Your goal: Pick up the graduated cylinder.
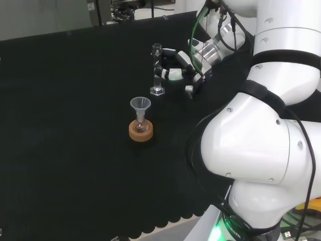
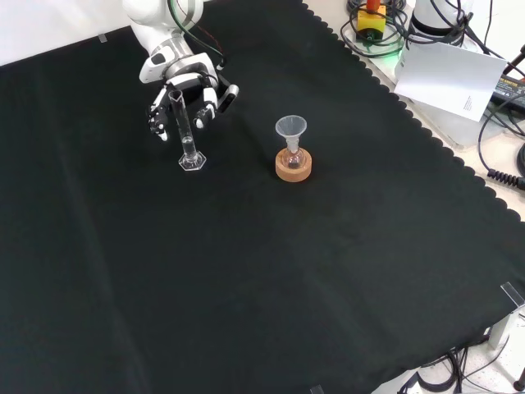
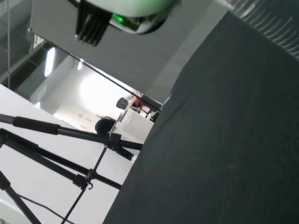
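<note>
1. The graduated cylinder (image 2: 184, 130) stands upright on its clear hexagonal foot on the black cloth (image 2: 246, 279). Being clear glass, its tube is hard to trace against the dark cloth in the head view (image 1: 157, 70), and any marks on it are too faint to read.
2. The hand (image 2: 182, 97) is right at the tube's upper half. In the front view its fingers (image 2: 156, 119) hang partly curled on both sides of the tube, which rises between them.
3. Whether any fingertip touches the glass cannot be told; in the head view the fingers (image 1: 170, 73) lie just beside the tube, with the tube's rim showing clear above them. They look relaxed and spread, not clamped around the cylinder.
4. The cylinder's foot is plainly on the cloth below the fingers in both wide views.
5. The wrist view shows the cloth (image 3: 224, 149) at a slant, a green light on a blurred white part of the hand (image 3: 126, 9) and tripod legs (image 3: 70, 140) beyond the bench.
6. Well apart from the fingers stands a small flask (image 2: 294, 158) on a cork ring (image 2: 294, 168), with a clear funnel (image 2: 290, 128) in its neck. What the flask holds cannot be made out.
</note>
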`<state>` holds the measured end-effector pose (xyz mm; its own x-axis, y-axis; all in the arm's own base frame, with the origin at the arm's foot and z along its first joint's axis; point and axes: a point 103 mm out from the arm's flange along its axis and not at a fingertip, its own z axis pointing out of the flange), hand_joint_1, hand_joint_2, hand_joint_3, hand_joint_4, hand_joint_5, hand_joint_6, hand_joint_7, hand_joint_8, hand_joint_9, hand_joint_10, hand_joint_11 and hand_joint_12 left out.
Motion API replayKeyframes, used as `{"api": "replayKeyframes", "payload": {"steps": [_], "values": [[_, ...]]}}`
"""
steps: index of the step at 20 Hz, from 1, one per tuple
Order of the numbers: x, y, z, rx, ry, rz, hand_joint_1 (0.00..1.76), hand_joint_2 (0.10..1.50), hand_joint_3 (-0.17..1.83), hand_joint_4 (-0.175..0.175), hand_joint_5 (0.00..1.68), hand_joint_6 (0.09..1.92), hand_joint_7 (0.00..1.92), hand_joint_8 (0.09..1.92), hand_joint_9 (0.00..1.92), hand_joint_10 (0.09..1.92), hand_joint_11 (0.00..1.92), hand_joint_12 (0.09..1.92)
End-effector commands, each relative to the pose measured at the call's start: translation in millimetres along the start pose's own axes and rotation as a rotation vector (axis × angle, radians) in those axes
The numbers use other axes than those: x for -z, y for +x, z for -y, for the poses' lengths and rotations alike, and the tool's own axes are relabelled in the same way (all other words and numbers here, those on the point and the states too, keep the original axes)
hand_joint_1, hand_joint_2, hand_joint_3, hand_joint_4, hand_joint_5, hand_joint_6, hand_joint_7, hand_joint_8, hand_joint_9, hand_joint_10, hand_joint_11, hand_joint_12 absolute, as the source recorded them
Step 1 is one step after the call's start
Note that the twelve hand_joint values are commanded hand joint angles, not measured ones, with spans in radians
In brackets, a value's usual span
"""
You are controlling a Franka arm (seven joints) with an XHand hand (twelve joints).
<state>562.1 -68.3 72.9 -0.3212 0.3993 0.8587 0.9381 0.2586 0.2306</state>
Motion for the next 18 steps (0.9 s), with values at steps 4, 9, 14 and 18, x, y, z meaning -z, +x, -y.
{"api": "replayKeyframes", "payload": {"steps": [4, 9, 14, 18], "values": [[-8.3, -0.7, -3.4, -0.002, -0.015, -0.017, 1.04, 0.69, 0.65, -0.022, 0.6, 0.49, 0.57, 0.58, 0.86, 0.42, 0.61, 1.19], [-6.1, -2.8, -3.0, -0.002, -0.021, -0.031, 1.04, 0.69, 0.65, -0.025, 0.57, 0.48, 0.59, 0.59, 0.87, 0.42, 0.61, 1.19], [-7.1, -1.2, -4.4, -0.001, -0.024, 0.0, 1.04, 0.69, 0.65, -0.022, 0.55, 0.53, 0.68, 0.57, 0.92, 0.4, 0.63, 1.19], [-8.9, 1.1, -4.7, 0.002, -0.027, -0.011, 1.04, 0.7, 0.65, -0.015, 0.57, 0.57, 0.71, 0.56, 0.95, 0.39, 0.66, 1.18]]}}
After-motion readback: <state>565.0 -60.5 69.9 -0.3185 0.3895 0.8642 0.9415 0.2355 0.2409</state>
